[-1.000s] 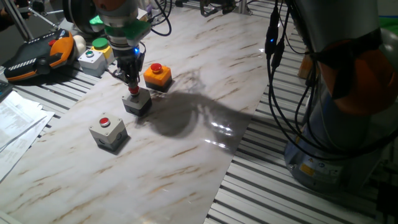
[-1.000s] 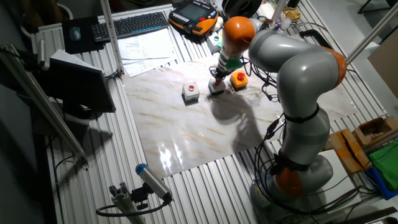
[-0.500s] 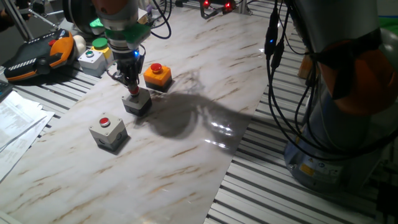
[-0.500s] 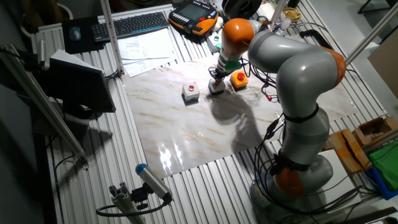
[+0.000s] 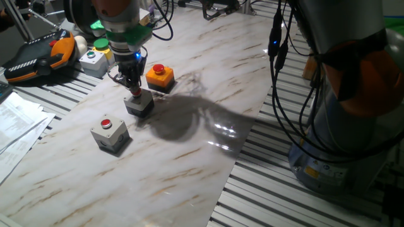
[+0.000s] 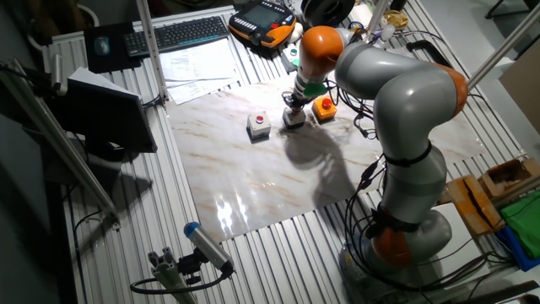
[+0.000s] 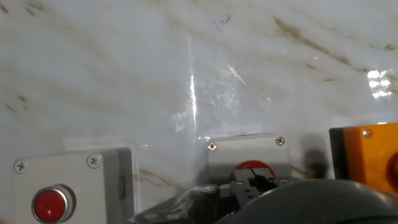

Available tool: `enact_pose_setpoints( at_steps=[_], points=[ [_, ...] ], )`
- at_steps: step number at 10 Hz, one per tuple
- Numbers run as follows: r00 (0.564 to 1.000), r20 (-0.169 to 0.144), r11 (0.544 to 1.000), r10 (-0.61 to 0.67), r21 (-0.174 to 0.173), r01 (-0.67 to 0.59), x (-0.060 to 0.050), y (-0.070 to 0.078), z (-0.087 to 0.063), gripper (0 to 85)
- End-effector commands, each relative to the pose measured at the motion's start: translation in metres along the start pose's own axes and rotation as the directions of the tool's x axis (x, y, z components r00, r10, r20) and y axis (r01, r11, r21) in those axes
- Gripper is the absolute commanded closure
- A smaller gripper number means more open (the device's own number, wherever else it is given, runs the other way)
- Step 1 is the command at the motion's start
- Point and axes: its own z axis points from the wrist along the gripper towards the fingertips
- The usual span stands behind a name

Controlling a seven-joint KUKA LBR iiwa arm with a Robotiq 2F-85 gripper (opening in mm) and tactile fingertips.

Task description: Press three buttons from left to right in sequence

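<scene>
- Landmark for all positions: the middle grey switch box (image 5: 139, 103), standing on the marble-patterned surface (image 5: 208, 82).
- Gripper (image 5: 134, 88) points straight down onto the top of the middle grey switch box; the tip sits at the box's red button (image 7: 251, 168). Whether it presses or only touches the cap cannot be told.
- Gripper state: closed. In the hand view the finger ends are a dark blurred mass at the bottom edge, and no gap between them can be made out.
- The three buttons lie in a diagonal row. The near grey switch box (image 5: 110, 133) is apart from the landmark, toward the camera and to the left in the first fixed view; its red cap is uncovered.
- The orange-yellow switch box (image 5: 160, 76) sits just beyond the landmark on the far side, close but not touching; red cap uncovered.
- Other fixed view: the arm's orange joint (image 6: 321, 44) hangs over the row, and the gripper hides the top of the landmark box.
- Surroundings: a grey box with a green button (image 5: 96, 58) sits off the marble sheet, beyond the landmark on the slatted table.
- An orange-and-black pendant (image 5: 39, 57) lies farther out on the same side.
- Printed papers (image 5: 17, 123) lie to the left of the near grey box, at the left frame edge.
- A keyboard (image 6: 180, 33) lies well apart from the landmark.
</scene>
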Motion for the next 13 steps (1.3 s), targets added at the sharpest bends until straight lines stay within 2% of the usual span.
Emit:
enact_pose_setpoints(
  at_steps=[1,4,6,8,9,13],
  points=[
    [1.000,0.001,1.000,0.004,0.001,-0.004,0.000,0.000,-0.004,84.3],
    [1.000,-0.002,1.000,0.016,0.006,-0.016,0.002,0.001,-0.019,84.3],
    [1.000,-0.006,1.000,0.017,0.012,-0.017,0.004,-0.003,-0.034,84.3],
    [1.000,0.000,1.000,0.018,0.016,-0.018,0.005,-0.004,-0.044,84.3],
    [1.000,0.008,1.000,0.015,0.014,-0.015,0.007,-0.004,-0.046,84.3],
    [1.000,0.005,1.000,0.024,0.011,-0.024,0.012,0.007,-0.047,84.3]
  ],
)
